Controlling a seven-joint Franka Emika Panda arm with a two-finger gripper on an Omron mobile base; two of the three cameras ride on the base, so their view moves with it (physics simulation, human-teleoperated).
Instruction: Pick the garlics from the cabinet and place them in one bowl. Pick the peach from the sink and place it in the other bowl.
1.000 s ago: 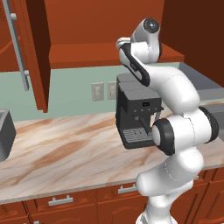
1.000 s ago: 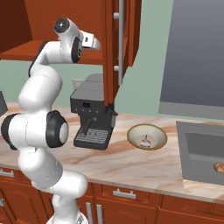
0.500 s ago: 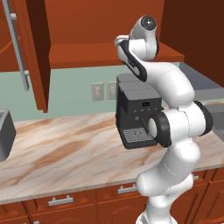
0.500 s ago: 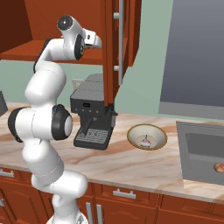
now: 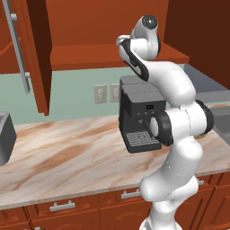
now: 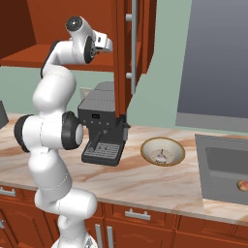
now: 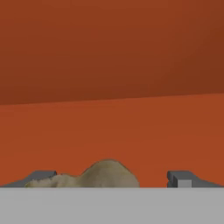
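In the hand view a dull grey-brown garlic (image 7: 105, 175) lies on the reddish cabinet shelf (image 7: 113, 131), low between my fingertips (image 7: 41, 177). My gripper (image 7: 111, 179) is open around it, with its jaws wide apart on either side. The arm's hand (image 6: 101, 42) reaches up into the open cabinet (image 6: 133, 48) above the coffee machine. A pale garlic (image 6: 160, 156) rests inside a tan bowl (image 6: 151, 145) on the counter. The peach (image 6: 242, 185) sits in the dark sink (image 6: 218, 164) at the right.
A black coffee machine (image 5: 139, 117) stands on the marble counter under the shelf. The open cabinet door (image 5: 31, 54) with its silver bar handle hangs at the left. A dark box (image 5: 4, 134) sits at the counter's left edge. Low drawers (image 6: 138, 213) run below.
The arm's upper links have swung slightly toward the cabinet and the hand has pushed a little further in. The jaws stay wide.
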